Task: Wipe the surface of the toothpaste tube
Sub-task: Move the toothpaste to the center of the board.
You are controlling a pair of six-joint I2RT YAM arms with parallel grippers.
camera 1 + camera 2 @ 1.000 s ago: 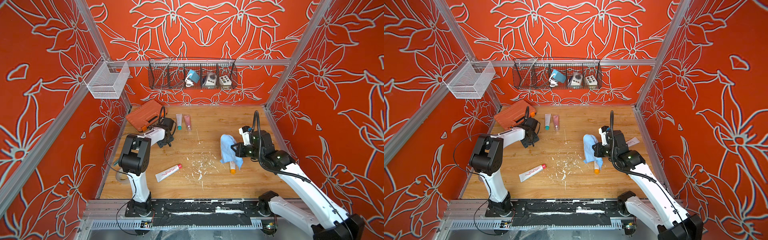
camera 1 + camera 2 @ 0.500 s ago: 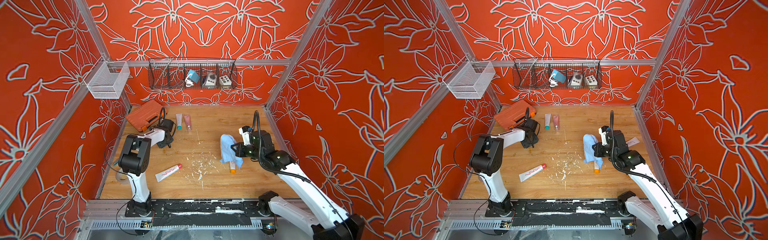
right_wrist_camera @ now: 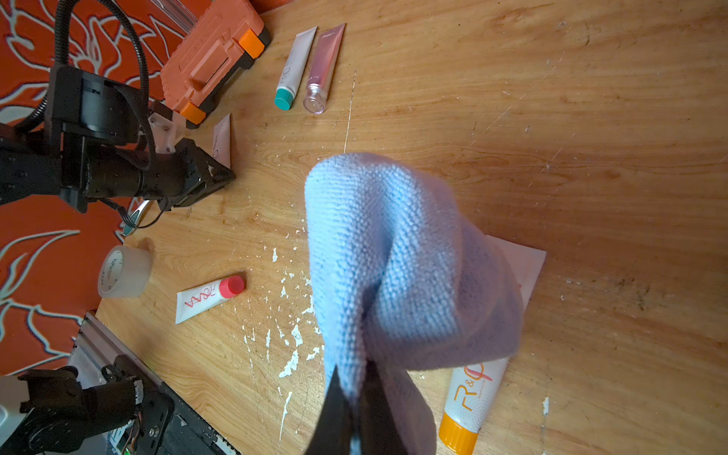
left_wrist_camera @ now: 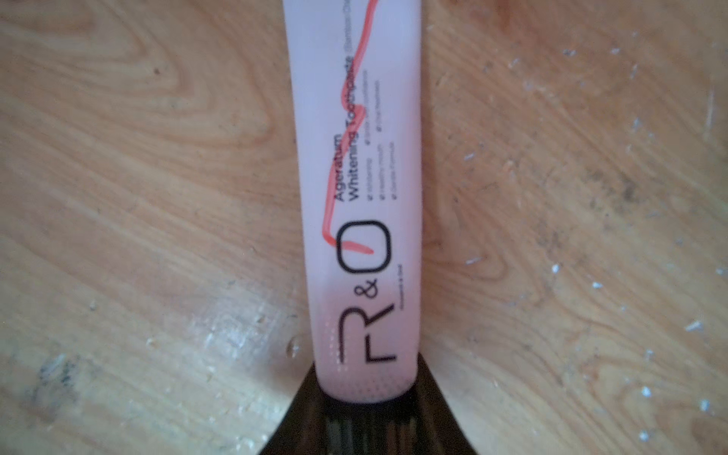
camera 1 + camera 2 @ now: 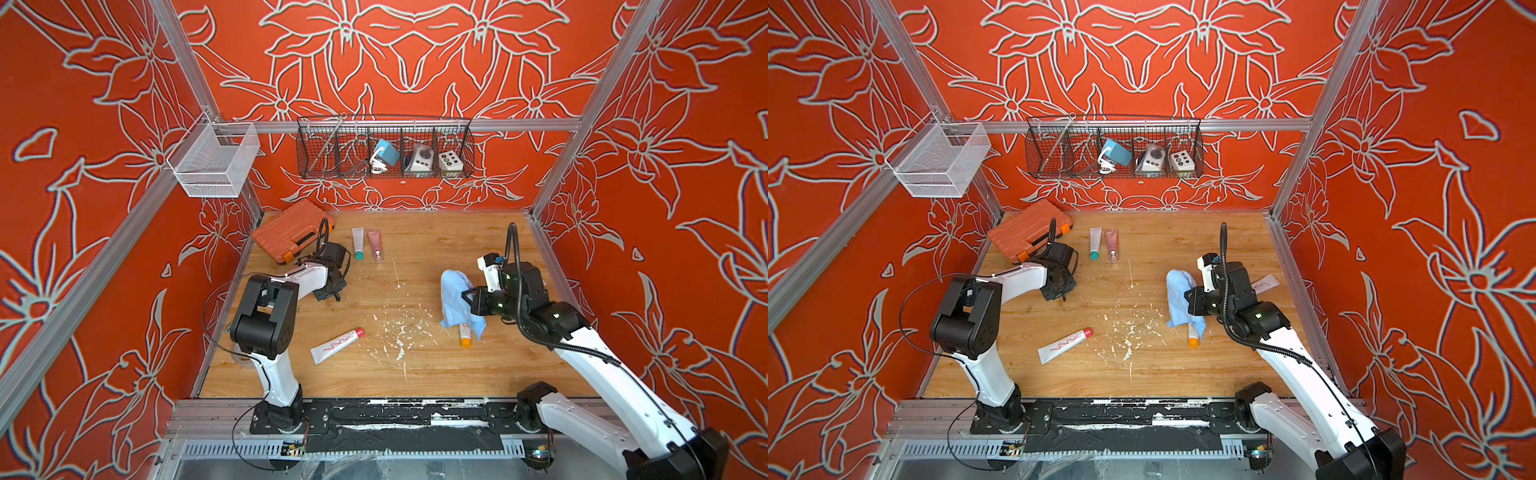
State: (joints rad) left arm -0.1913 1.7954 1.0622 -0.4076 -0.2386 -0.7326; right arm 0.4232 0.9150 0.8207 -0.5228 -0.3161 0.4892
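In the left wrist view a pale pink toothpaste tube [image 4: 358,177] with a red scribble runs straight out from my left gripper [image 4: 364,398], which is closing on its end, over the wooden table. In both top views that gripper [image 5: 330,291] sits near the back left and hides the tube. My right gripper [image 5: 467,297] is shut on a blue cloth [image 5: 455,299] that drapes over an orange-capped toothpaste tube [image 5: 465,336] lying on the table. Only its two ends show. A red-capped tube [image 5: 334,345] with a red scribble lies apart near the front.
An orange case [image 5: 291,230] and two small tubes, teal-capped [image 5: 358,243] and pink [image 5: 375,245], lie at the back. A tape roll [image 3: 124,272] stands by the left wall. White flecks [image 5: 395,332] dot the table's middle. A wire basket [image 5: 384,149] hangs on the back wall.
The left gripper's jaws have come closer together on the pink tube's end. The left arm has shifted a little, and the cloth hangs as before.
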